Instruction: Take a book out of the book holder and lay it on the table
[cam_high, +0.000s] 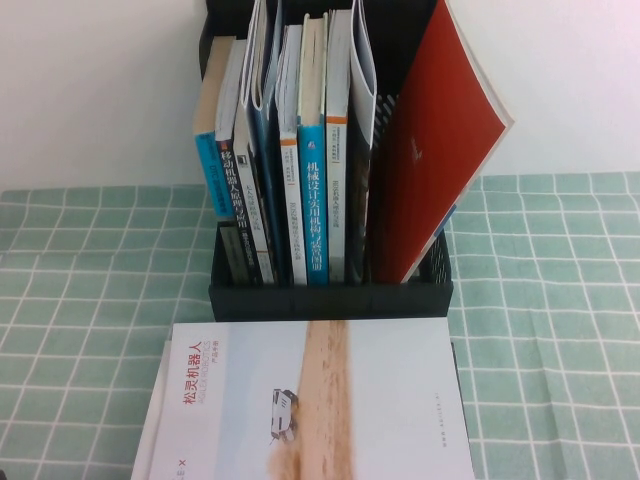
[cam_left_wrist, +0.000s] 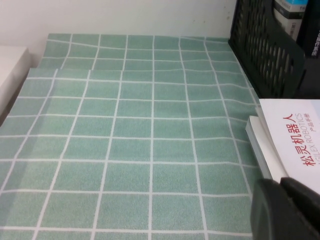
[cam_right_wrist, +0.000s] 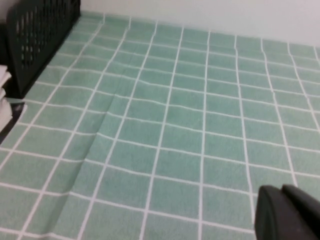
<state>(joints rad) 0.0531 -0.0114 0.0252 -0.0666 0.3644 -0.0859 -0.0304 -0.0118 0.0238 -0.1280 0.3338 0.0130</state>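
Observation:
The book (cam_high: 320, 400), white with a tan vertical band, a small robot picture and a red Chinese title, lies flat on the table (cam_high: 80, 300) just in front of the book holder (cam_high: 330, 295). Neither gripper shows in the high view. In the left wrist view my left gripper (cam_left_wrist: 280, 184) hovers low over the cloth beside the book's (cam_left_wrist: 295, 135) corner, fingers pressed together on nothing. The holder's perforated side (cam_left_wrist: 265, 55) stands beyond. My right gripper (cam_right_wrist: 281, 192) hangs shut and empty over the cloth to the right of the holder (cam_right_wrist: 40, 35).
Several upright books (cam_high: 315, 150) fill the holder's left and middle slots. A red-covered book (cam_high: 440, 150) leans outward in the right slot. A white wall runs behind the table. A white surface (cam_left_wrist: 10, 70) borders the cloth's left edge.

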